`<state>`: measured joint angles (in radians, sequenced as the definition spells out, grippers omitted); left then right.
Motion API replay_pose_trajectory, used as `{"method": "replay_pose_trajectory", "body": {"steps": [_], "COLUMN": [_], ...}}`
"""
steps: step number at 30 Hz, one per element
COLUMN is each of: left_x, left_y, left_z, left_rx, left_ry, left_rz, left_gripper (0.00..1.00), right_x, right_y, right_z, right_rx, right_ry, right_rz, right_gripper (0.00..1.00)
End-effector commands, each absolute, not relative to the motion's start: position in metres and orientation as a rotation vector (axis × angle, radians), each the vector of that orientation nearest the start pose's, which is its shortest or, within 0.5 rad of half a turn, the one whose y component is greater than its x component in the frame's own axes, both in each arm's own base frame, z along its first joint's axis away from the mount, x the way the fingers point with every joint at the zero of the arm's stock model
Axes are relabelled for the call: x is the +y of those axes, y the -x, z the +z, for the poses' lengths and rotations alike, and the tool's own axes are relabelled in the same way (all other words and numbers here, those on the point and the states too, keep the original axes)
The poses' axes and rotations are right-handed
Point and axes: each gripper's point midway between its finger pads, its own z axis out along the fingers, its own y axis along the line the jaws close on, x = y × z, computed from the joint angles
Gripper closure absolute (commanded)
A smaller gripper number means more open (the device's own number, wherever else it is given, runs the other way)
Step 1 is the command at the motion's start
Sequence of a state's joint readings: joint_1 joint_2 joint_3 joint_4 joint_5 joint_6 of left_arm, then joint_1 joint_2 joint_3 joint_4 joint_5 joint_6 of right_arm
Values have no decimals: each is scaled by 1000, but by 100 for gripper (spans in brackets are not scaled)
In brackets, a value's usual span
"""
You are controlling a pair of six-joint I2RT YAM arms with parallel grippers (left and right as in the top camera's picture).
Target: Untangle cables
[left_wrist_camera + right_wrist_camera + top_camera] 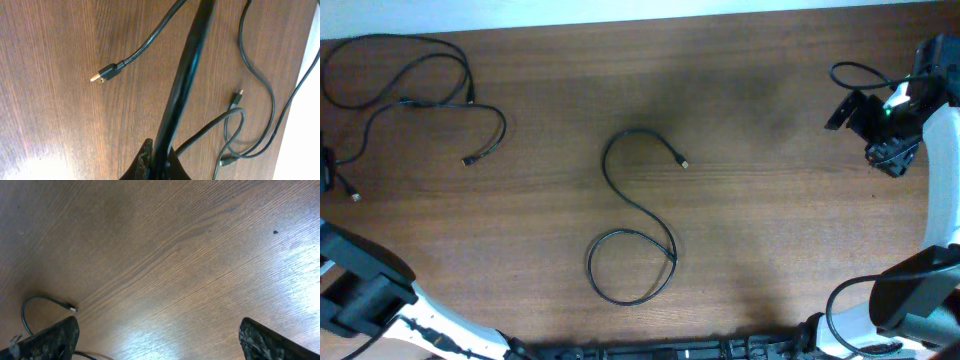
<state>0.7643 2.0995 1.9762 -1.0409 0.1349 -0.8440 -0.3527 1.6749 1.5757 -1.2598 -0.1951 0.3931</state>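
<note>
Wood table [770, 230]: center cable [635, 225] lies separated, far-left cables [410, 95] still tangled; my left jaws hold a black cable, right wide open.

Brown wooden table [770, 230] with visible grain, a white strip [620, 10] along its far edge.
</note>
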Motion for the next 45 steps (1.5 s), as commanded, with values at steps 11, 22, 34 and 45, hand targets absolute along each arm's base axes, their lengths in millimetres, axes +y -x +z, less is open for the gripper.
{"method": "replay_pose_trajectory", "body": {"steps": [11, 22, 34, 45], "left_x": [417, 401, 423, 481], "left_y": [-285, -309, -260, -214], "left_z": [168, 166, 161, 61], "left_rx": [1654, 1716, 1671, 1955], "left_ry": [2084, 2077, 2149, 2126], "left_rz": [541, 308, 657, 711], "left_gripper": [100, 91, 1, 9], "right_x": [-93, -93, -93, -93], "right_y": [-340, -340, -340, -340], "right_z": [176, 176, 176, 176], "right_rx": [2721, 2721, 2721, 2721], "right_ry": [-1046, -1045, -1045, -1045], "right_rz": [268, 268, 268, 268], "right_gripper": [1, 1, 1, 1]}}
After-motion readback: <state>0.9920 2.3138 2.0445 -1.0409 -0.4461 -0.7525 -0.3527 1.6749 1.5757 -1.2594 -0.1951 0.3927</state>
